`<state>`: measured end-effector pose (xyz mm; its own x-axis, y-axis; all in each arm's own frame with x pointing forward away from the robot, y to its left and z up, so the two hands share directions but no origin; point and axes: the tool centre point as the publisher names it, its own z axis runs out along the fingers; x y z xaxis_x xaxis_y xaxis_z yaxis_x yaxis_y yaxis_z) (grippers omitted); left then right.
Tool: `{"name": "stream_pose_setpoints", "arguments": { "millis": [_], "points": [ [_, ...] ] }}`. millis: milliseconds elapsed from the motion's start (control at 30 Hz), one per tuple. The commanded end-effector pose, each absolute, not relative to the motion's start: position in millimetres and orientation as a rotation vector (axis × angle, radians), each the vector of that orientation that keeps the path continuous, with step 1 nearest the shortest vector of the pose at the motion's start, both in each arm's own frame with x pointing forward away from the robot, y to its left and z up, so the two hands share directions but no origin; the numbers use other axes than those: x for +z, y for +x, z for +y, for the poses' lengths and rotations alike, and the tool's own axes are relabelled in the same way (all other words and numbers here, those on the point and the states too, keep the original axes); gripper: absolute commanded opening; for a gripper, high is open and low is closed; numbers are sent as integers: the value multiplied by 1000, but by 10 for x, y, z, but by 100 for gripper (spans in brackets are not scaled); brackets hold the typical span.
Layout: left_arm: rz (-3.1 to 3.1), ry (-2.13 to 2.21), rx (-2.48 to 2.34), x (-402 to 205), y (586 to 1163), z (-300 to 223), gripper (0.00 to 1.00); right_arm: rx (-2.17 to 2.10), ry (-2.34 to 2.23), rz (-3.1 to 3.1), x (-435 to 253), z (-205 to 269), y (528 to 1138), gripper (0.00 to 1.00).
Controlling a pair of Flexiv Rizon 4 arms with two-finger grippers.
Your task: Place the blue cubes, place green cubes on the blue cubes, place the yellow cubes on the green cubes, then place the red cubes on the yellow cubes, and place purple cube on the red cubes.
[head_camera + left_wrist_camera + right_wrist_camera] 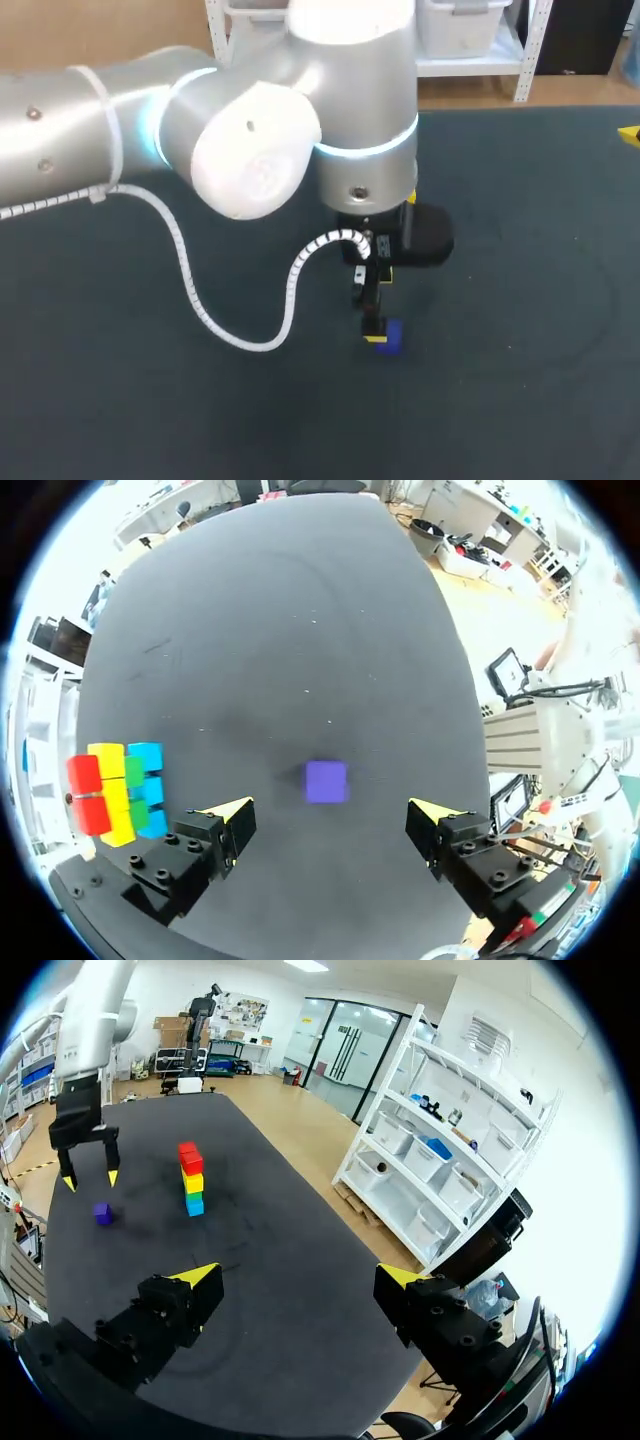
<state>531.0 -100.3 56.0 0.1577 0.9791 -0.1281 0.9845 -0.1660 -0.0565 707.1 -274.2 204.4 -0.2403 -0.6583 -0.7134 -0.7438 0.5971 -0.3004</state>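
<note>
Since the stack (pixel 115 790) of blue, green, yellow and red cubes is already built, only the purple cube (pixel 326 781) is left to be placed. It lies apart from the stack, under the spread, empty left gripper (pixel 330 812) (the right gripper (pixel 297 1274) is held wide too, far aside). A straight descent and closing are judged needed next.

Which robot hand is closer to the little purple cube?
Left. The left gripper hangs just above the small purple cube, fingers open on either side of it. The right gripper is far away across the dark table.
</note>
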Motion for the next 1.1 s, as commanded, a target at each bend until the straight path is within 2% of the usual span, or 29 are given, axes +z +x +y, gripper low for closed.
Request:
{"name": "stream_pose_setpoints", "arguments": {
  "millis": [33,300,333,633,700,800,933,1100],
  "points": [
    [1995,2382,-265,450,5368,-1010,100,123,-1114,1965,2043,-2741,7061,100],
    [1943,2474,-297,380,5316,-1094,100,123,-1114,1965,2043,-2741,7061,100],
    [1937,2489,-302,362,5312,-1110,97,123,-1114,1965,2043,-2741,7061,100],
    [1952,2532,-336,200,5321,-1180,95,123,-1114,1965,2043,-2741,7061,100],
    [1972,2530,-323,158,5332,-1189,90,123,-1114,1965,2043,-2741,7061,100],
    [1996,2516,-304,126,5353,-1198,76,123,-1114,1965,2043,-2741,7061,100],
    [2026,2511,-319,72,5386,-1204,52,123,-1114,1965,2043,-2741,7061,100],
    [2041,2509,-318,59,5403,-1205,47,123,-1114,1965,2043,-2741,7061,100]
  ]
}}
